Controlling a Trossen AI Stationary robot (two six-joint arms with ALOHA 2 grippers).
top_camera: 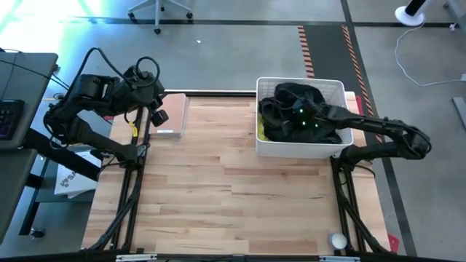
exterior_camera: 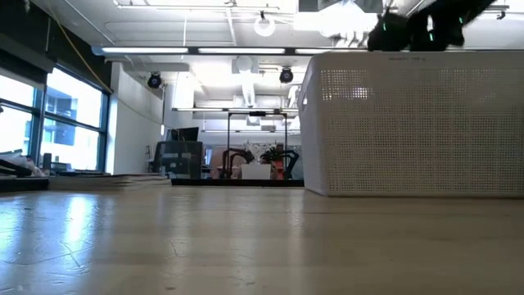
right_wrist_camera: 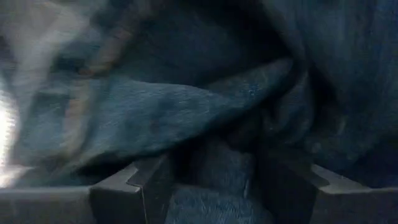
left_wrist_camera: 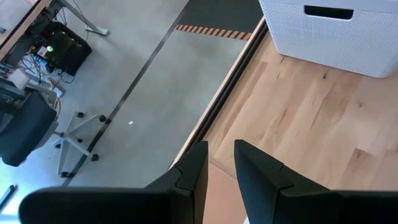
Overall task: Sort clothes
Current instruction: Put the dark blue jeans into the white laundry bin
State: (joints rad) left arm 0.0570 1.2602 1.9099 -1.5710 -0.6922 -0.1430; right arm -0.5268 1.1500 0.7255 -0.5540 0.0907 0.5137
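the bare wooden table [exterior_camera: 246, 246] fills the low view right up to the lens, pale planks running off toward a white perforated basket [exterior_camera: 413, 123] that stands on it at the far right. from above, the table [top_camera: 233, 196] is the largest thing in sight, with the left arm folded back over its far left corner and the right arm reaching in from the right edge. the basket [top_camera: 263, 142] sits at the table's far right part and holds the clothes [top_camera: 291, 98], a heap of mostly black fabric with a strip of neon yellow garment [top_camera: 260, 129] showing against the near left wall. the right gripper [right_wrist_camera: 230, 186] is sunk into this heap inside the basket; its wrist view shows dark folds pressed close all round, a fold of cloth lying between its two fingers [right_wrist_camera: 140, 180], which stand moderately apart on it. the left gripper [left_wrist_camera: 219, 162] hangs above the table's far left edge, over a flat tan board [top_camera: 169, 115] lying there, with its fingers set narrowly apart and nothing between them. a small white-grey ball [top_camera: 338, 240] rests near the table's near right corner, well apart from the basket.
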